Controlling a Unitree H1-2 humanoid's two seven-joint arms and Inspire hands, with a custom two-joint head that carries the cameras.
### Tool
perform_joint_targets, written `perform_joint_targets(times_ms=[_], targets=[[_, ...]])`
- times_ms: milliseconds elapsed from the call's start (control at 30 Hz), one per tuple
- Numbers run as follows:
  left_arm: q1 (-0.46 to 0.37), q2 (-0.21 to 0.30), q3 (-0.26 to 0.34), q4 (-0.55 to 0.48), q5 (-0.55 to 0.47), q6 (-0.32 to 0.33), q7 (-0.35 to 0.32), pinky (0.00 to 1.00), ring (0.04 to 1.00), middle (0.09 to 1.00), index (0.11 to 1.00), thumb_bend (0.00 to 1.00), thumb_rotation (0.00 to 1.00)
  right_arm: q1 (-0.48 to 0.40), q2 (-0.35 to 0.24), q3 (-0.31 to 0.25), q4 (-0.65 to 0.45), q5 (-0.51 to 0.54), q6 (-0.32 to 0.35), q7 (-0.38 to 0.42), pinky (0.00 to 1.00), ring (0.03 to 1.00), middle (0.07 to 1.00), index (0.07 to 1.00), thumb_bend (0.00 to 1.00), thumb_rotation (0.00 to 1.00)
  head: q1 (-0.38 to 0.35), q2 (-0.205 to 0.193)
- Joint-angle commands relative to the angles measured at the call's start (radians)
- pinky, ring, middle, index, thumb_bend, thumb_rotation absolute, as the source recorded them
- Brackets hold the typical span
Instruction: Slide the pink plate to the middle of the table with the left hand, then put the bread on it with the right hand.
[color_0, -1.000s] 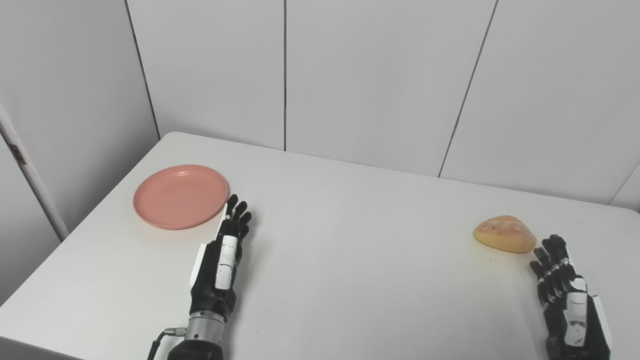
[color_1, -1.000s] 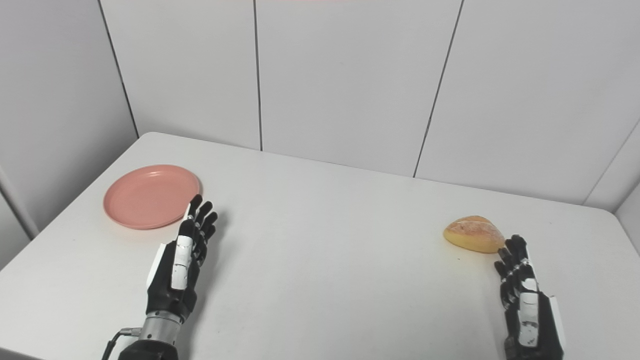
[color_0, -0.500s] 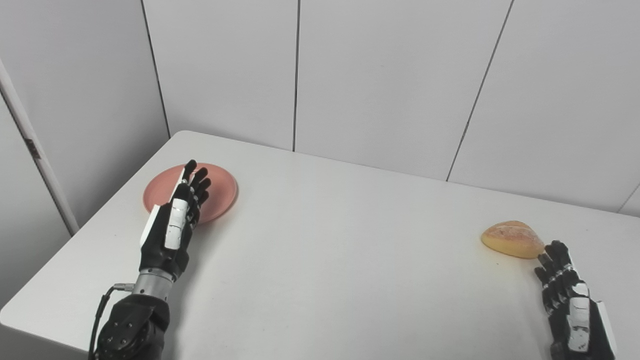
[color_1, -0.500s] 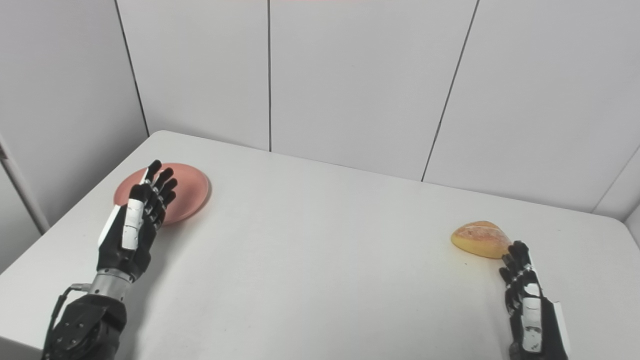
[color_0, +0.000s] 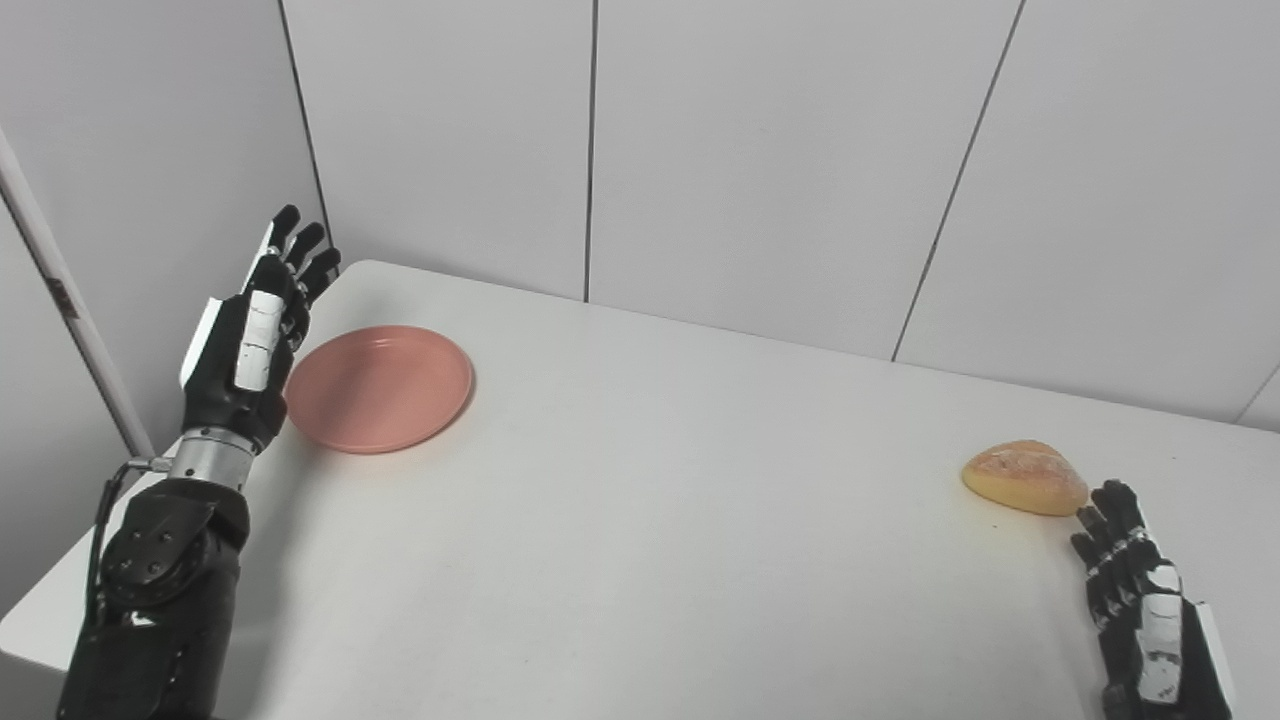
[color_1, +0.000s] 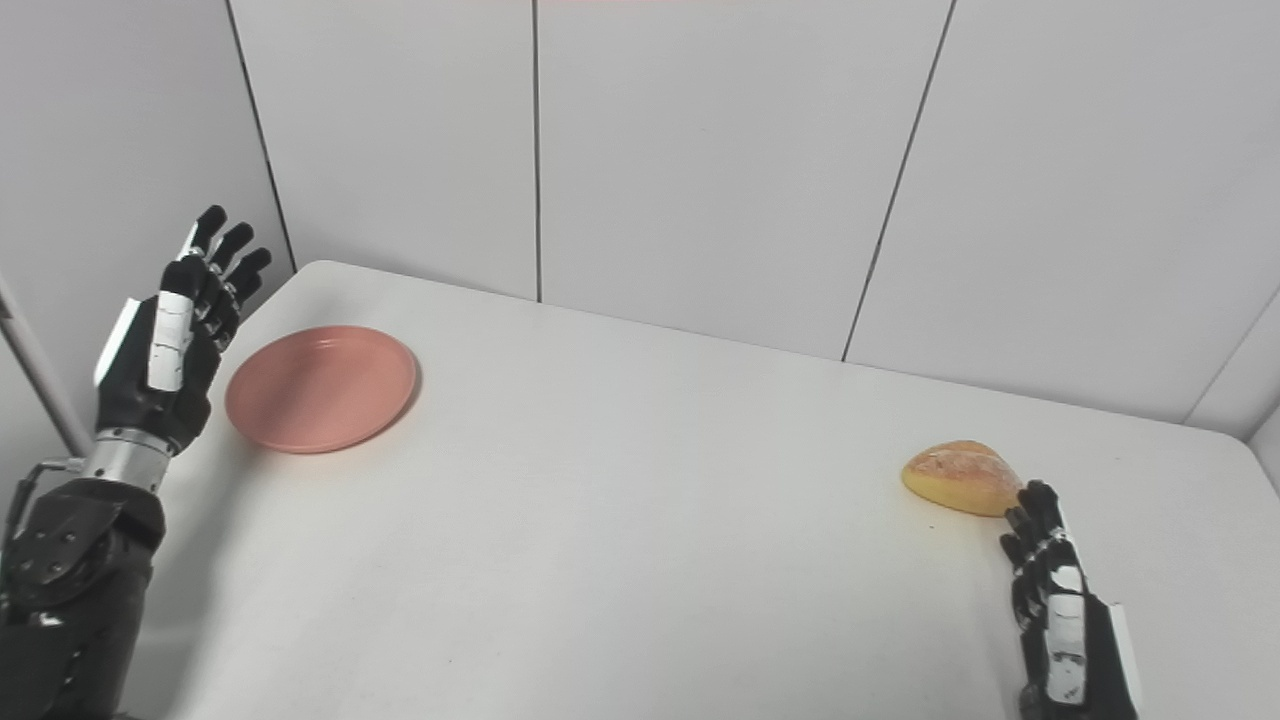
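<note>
The pink plate (color_0: 378, 388) lies flat near the table's far left corner. My left hand (color_0: 252, 330) is raised above the table's left edge, just left of the plate and apart from it, fingers stretched upward and open, holding nothing. The golden bread roll (color_0: 1024, 477) rests on the table at the right side. My right hand (color_0: 1148, 610) lies low near the front right, open, its fingertips just short of the roll's near right end. Whether they touch the roll is unclear.
The white table (color_0: 660, 520) stretches bare between plate and bread. Grey wall panels (color_0: 760, 150) close the back and the left side. The table's left edge (color_0: 110, 540) runs under my left forearm.
My left hand has swung from the plate's right side, across it, to its left, and has risen. The right hand has hardly moved. The camera shifted slightly early on.
</note>
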Motion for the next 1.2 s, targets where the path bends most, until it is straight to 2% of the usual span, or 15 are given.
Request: perform_joint_targets(times_ms=[0, 133, 433, 533, 667, 833, 900, 1067, 1167], targets=[[-0.072, 0.06, 0.016, 0.053, 0.016, -0.092, -0.017, 0.96, 0.922, 0.963, 0.958, 1.0, 0.88, 0.058, 0.026, 0.008, 0.075, 0.012, -0.002, 0.006, 1.0, 0.978, 0.973, 0.958, 0.84, 1.0, -0.001, 0.001], [-0.126, 0.103, 0.026, 0.201, 0.031, -0.173, -0.026, 0.89, 0.887, 0.914, 0.898, 1.0, 0.85, 0.059, 0.027, 0.009, 0.075, 0.01, 0.001, 0.005, 1.0, 0.975, 0.975, 0.96, 0.85, 1.0, -0.004, 0.001], [-0.227, 0.157, 0.009, 0.452, 0.055, -0.271, -0.041, 0.87, 0.884, 0.907, 0.887, 1.0, 0.83, 0.062, 0.029, 0.007, 0.073, 0.006, -0.004, 0.001, 0.97, 0.96, 0.958, 0.945, 0.85, 1.0, -0.012, 0.004], [-0.249, 0.162, 0.006, 0.498, 0.056, -0.282, -0.042, 0.87, 0.886, 0.909, 0.891, 1.0, 0.82, 0.065, 0.03, 0.009, 0.066, 0.002, -0.003, 0.0, 0.97, 0.959, 0.957, 0.943, 0.85, 1.0, -0.015, 0.005], [-0.295, 0.17, -0.001, 0.61, 0.044, -0.319, -0.06, 0.88, 0.896, 0.914, 0.901, 1.0, 0.81, 0.07, 0.032, 0.01, 0.053, 0.003, 0.003, -0.002, 0.96, 0.954, 0.952, 0.939, 0.85, 1.0, -0.021, 0.009], [-0.346, 0.171, -0.008, 0.733, 0.048, -0.37, -0.064, 0.83, 0.875, 0.901, 0.901, 1.0, 0.79, 0.075, 0.03, 0.013, 0.044, -0.007, 0.006, -0.005, 0.95, 0.949, 0.953, 0.939, 0.85, 1.0, -0.026, 0.013], [-0.361, 0.165, -0.008, 0.764, 0.038, -0.37, -0.066, 0.84, 0.881, 0.905, 0.904, 1.0, 0.79, 0.076, 0.03, 0.013, 0.041, -0.006, 0.007, -0.004, 0.95, 0.949, 0.953, 0.937, 0.85, 1.0, -0.027, 0.014], [-0.391, 0.15, -0.012, 0.836, 0.042, -0.374, -0.043, 0.85, 0.886, 0.906, 0.889, 1.0, 0.79, 0.08, 0.034, 0.015, 0.026, -0.015, 0.014, -0.011, 0.94, 0.945, 0.95, 0.935, 0.85, 1.0, -0.035, 0.022], [-0.423, 0.145, -0.014, 0.926, 0.044, -0.41, -0.037, 0.85, 0.884, 0.899, 0.881, 1.0, 0.8, 0.082, 0.035, 0.016, 0.018, -0.01, 0.018, -0.006, 0.94, 0.947, 0.952, 0.934, 0.84, 1.0, -0.038, 0.026]])
